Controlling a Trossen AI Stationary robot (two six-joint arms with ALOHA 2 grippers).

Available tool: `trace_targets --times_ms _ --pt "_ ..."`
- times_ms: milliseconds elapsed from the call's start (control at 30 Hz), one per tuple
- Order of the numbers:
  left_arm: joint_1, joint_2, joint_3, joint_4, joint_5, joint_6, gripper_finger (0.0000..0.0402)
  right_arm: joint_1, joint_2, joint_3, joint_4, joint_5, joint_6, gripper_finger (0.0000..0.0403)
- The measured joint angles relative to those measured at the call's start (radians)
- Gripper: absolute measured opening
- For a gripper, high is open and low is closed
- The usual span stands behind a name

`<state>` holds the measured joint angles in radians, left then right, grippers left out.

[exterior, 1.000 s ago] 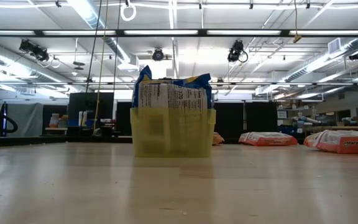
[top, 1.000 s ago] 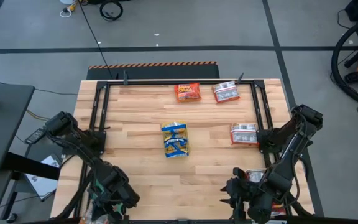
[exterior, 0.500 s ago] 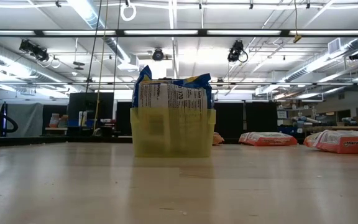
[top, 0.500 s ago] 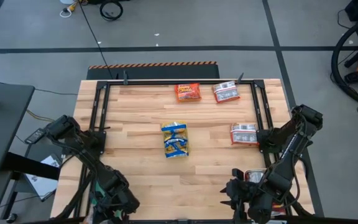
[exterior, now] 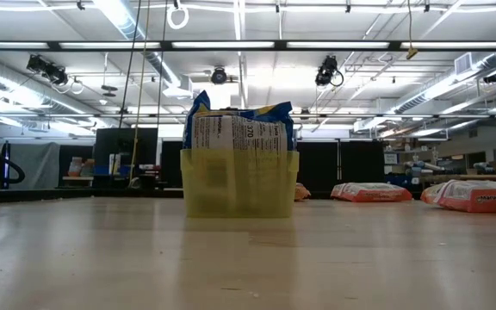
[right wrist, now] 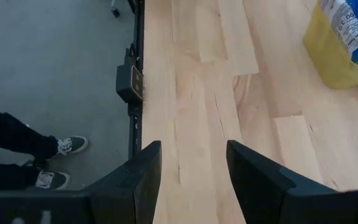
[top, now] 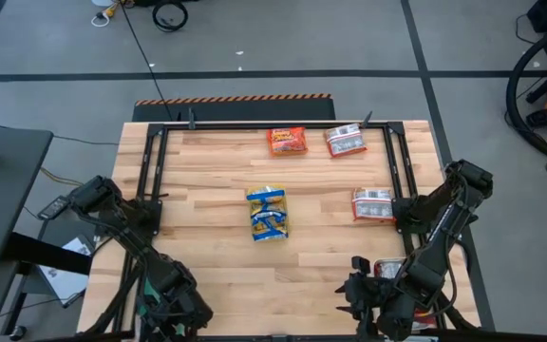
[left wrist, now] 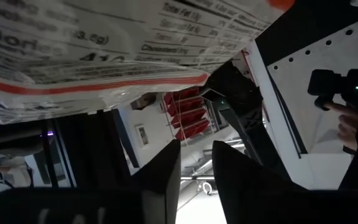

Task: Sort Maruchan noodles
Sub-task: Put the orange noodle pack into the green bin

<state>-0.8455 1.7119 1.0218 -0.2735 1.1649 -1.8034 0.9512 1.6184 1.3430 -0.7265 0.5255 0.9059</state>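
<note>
At lower left of the overhead frame, the left hand (top: pixel 171 309) sinks slightly toward the bottom edge; at lower right, the right hand (top: pixel 361 296) turns slightly in place.

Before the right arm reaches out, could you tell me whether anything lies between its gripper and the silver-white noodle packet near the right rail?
Nothing visible does. The right gripper waits open at the near edge, and only bare table separates it from the silver-white packet.
</note>
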Motion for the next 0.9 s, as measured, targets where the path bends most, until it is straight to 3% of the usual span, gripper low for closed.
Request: trace_targets --times_ms 167,400,667,767,900 --pt "-0.001 -0.003 0.0 -0.002 -0.011 -0.008 0.0101 -0.004 0.0 0.0 0.0 -0.003 -0.016 0.0187" --pt "-0.005 -0.036 0.0 -0.066 -0.122 -0.02 0.0099 -0.024 -0.001 0.0 -0.004 -0.029 -0.02 0.0187" --pt "0.002 -0.118 0.001 -0.423 -0.382 0.06 0.0098 -0.033 -0.001 0.0 -0.005 -0.03 -0.023 0.0187" --pt "-0.002 -0.113 0.001 -0.421 -0.471 0.061 0.0098 -0.032 -0.001 0.0 -0.004 -0.03 -0.018 0.0187" --pt "-0.001 -0.095 0.0 -0.406 -0.516 0.092 0.0098 -0.032 -0.002 0.0 -0.004 -0.03 -0.012 0.0187"
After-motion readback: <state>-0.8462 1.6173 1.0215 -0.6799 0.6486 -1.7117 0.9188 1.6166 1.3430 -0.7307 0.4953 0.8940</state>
